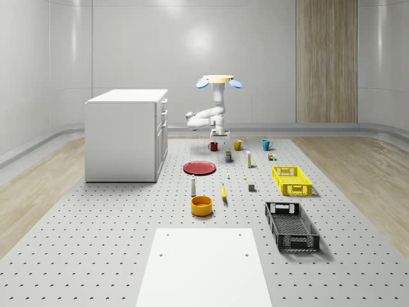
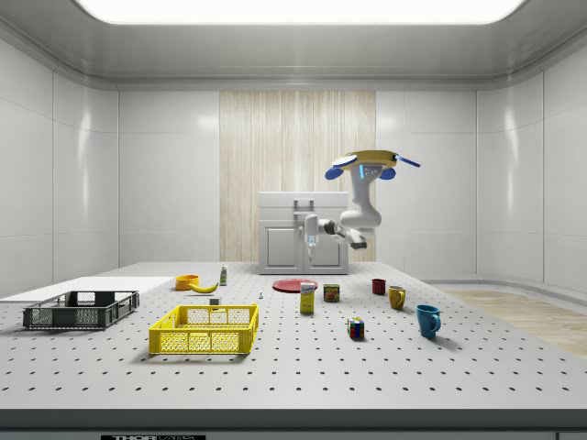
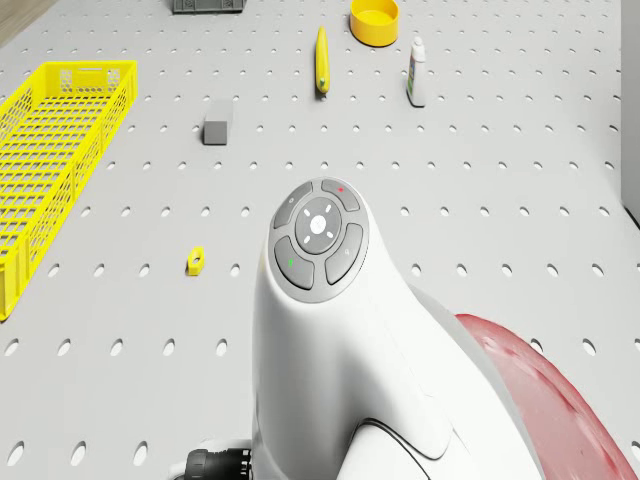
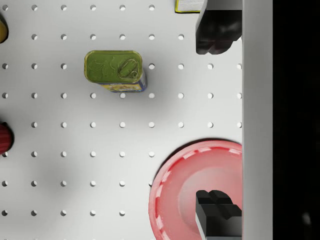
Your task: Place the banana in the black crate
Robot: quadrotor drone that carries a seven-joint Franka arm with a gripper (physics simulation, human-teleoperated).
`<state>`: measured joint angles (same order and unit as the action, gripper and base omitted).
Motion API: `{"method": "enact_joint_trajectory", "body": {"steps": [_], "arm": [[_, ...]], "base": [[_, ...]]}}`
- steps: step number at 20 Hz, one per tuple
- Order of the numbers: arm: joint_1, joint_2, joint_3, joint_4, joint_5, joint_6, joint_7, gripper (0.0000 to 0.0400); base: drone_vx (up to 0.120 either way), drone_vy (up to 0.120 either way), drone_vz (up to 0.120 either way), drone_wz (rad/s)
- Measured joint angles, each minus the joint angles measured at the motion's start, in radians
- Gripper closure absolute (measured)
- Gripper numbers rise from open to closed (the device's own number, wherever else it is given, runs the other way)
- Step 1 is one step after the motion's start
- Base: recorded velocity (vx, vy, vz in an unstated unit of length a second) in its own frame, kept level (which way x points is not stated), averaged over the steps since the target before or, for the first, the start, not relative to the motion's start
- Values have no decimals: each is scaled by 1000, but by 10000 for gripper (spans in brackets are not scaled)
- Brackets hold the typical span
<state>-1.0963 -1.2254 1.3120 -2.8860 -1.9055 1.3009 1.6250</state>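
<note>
- Pale-walled room, pegboard tabletop (image 1: 96, 243) spread with small goods.
- Hovering above the far end of it, over the red plate (image 4: 200, 190): drone (image 1: 217, 81), arm folded beneath.
- Near the front, well apart from the robot: black crate (image 1: 291, 226).
- Banana (image 1: 223, 192) flat beside the orange bowl (image 1: 201, 205); likely light, soft-skinned, best pinched gently across the middle.
- Pincer (image 4: 218, 120) spread open, empty.

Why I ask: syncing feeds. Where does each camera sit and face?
Whole-scene view: high off the perforated grey table's end, looking along it; hovering drone, white arm.
Side view: low beside the table, looking across; drone, arm.
Drone view: on the drone, forward-down; arm.
Wrist view: on wrist, straight down; open gripper.
Both onboard views share the flat red plate.
</note>
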Motion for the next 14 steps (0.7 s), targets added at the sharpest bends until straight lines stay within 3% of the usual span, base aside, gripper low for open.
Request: {"method": "enact_joint_trajectory", "body": {"steps": [3, 14], "arm": [[-4, -13, 4, 1, 7, 12, 4, 0], [-17, -59, 15, 4, 29, 54, 16, 0]], "base": [[120, 0, -120, 0], [120, 0, 0, 0]]}}
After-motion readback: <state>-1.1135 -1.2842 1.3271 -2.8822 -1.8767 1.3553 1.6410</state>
